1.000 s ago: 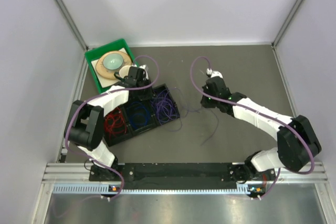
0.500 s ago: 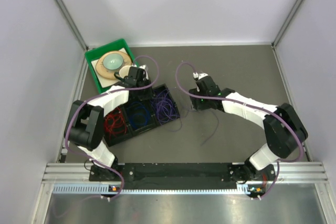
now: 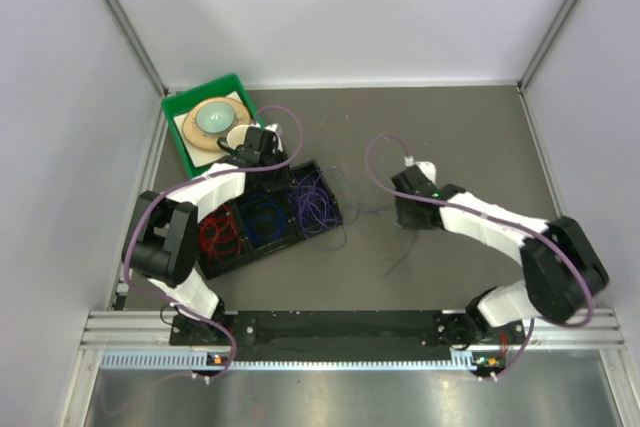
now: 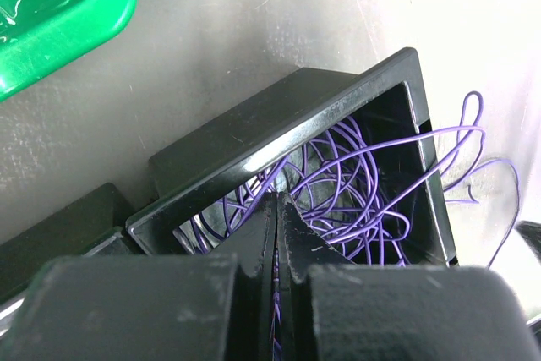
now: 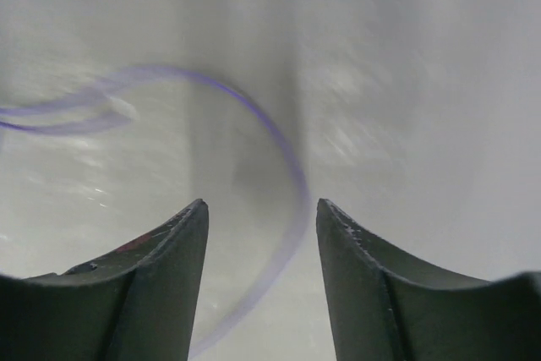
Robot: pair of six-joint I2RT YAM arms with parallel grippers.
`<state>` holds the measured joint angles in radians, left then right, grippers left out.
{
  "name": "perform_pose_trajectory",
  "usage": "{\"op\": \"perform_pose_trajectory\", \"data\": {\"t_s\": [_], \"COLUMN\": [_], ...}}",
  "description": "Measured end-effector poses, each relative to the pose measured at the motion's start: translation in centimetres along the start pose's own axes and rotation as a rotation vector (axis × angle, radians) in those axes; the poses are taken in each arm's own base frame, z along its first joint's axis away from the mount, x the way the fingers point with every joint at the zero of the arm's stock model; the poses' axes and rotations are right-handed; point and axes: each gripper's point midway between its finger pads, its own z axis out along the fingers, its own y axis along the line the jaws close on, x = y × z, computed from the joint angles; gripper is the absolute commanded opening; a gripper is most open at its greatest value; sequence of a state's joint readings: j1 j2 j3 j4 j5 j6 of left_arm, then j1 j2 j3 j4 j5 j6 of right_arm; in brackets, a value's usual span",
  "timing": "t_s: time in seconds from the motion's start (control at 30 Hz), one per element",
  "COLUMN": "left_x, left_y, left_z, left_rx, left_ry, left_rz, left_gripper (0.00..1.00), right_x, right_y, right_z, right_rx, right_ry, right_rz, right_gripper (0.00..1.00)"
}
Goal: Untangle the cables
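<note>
Letting go: right gripper [image 5: 262, 209] stands parted over a loose purple cable [image 5: 286, 162].
Within the last second it swung toward the black tray [image 4: 279, 112], unclamped and drew back. The cable now lies free on the table [image 5: 406, 82] just ahead of its tips, ungripped, so one strand looks drawn clear. Left gripper [image 4: 277, 202] stays clamped shut, tips down in the purple coil [image 4: 355, 183]; whether it pinches a wire, cannot tell.

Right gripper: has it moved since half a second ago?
Yes. The right gripper has pulled rightward, away from the tray.
</note>
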<state>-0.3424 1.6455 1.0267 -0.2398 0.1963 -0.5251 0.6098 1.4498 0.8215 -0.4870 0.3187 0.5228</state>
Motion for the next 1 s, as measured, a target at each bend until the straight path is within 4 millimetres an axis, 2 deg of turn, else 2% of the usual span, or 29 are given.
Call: {"op": "perform_pose_trajectory", "data": {"t_s": [0.1,0.17,0.37,0.53,0.67,0.77,0.8,0.83,1.0], "left_x": [0.0,0.0,0.2,0.3,0.3,0.3,0.3,0.3,0.3], "left_y": [0.0,0.0,-0.1,-0.1,-0.1,-0.1,-0.1,-0.1,-0.2], "left_z": [0.0,0.0,0.4,0.4,0.4,0.4,0.4,0.4,0.4], "left_rx": [0.0,0.001,0.01,0.012,0.012,0.012,0.012,0.012,0.012], "left_ry": [0.0,0.0,0.009,0.013,0.014,0.014,0.014,0.014,0.013], "left_rz": [0.0,0.0,-0.004,-0.004,-0.005,-0.005,-0.005,-0.005,-0.007], "left_gripper": [0.0,0.0,0.0,0.0,0.0,0.0,0.0,0.0,0.0], "right_x": [1.6,2.0,2.9,5.1,7.4,7.6,7.7,7.9,8.1], "right_y": [-2.2,-2.7,-1.3,0.8,1.8,2.8,3.0,3.2,3.5], "right_z": [-1.2,-2.1,-2.9,-2.6,-1.8,-1.9,-2.0,-2.0,-2.0], "right_rx": [0.029,0.032,0.002,0.002,0.036,0.024,0.02,0.019,0.022], "right_ry": [0.0,-0.009,0.026,0.117,0.211,0.223,0.227,0.232,0.246], "right_rz": [0.172,0.28,0.479,0.541,0.56,0.576,0.58,0.585,0.613], "right_gripper": [0.54,0.54,0.51,0.5,0.43,0.36,0.33,0.26,0.13]}}
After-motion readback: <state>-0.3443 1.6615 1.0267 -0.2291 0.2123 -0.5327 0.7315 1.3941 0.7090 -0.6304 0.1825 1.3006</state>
